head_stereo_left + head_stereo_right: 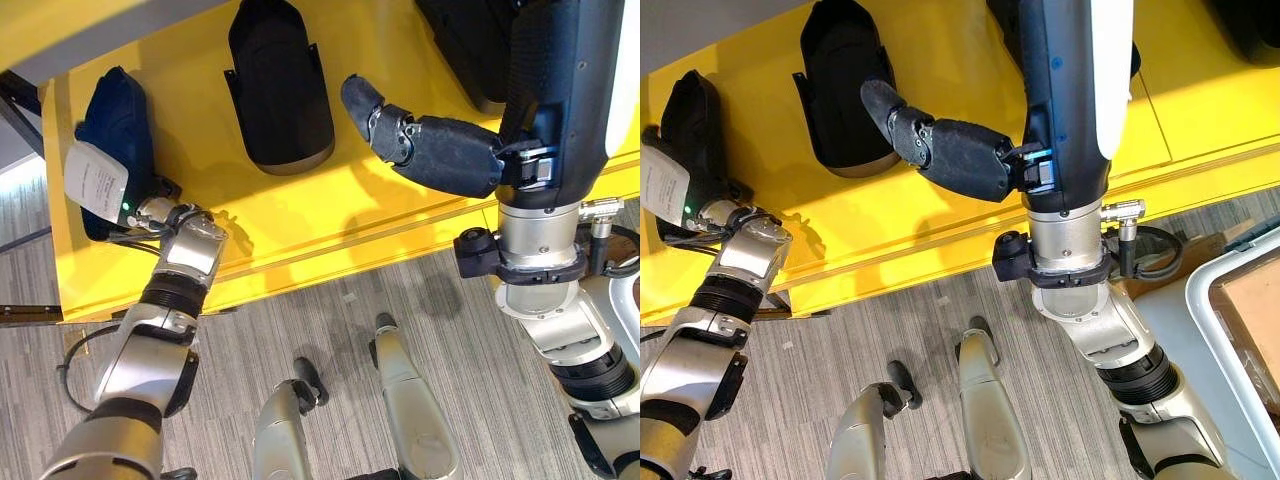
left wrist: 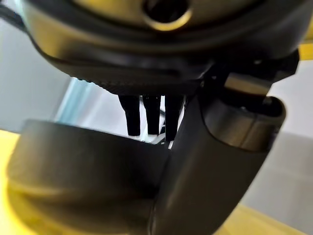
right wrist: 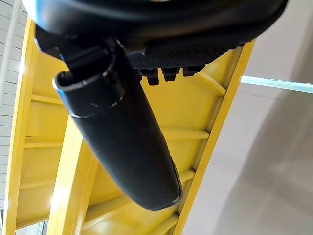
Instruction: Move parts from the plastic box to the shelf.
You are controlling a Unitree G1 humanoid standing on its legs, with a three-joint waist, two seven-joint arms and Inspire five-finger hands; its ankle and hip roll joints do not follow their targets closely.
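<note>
Fingers of the right hand (image 1: 440, 150) are open and grasp nothing, as the right wrist view shows, while the thumb sticks out straight over the yellow shelf (image 1: 330, 215). That hand hangs above the shelf surface, just beside a black moulded part (image 1: 280, 85) lying there, without touching it.

Fingers of the left hand (image 2: 151, 115) hang straight down behind a dark rounded part in the left wrist view, and the thumb lies across that part's front; whether they actually clasp it cannot be told. From the head views, this hand (image 1: 150, 205) sits at the shelf's left end against another dark part (image 1: 115, 125), which rests on the shelf near its left edge.

A third dark part (image 1: 470, 45) lies further along the shelf, behind the right arm.

Off to the right, on the grey floor (image 1: 900, 310), stands the pale plastic box (image 1: 1220, 310); only a brown cardboard-like surface (image 1: 1255, 310) is visible inside it.
</note>
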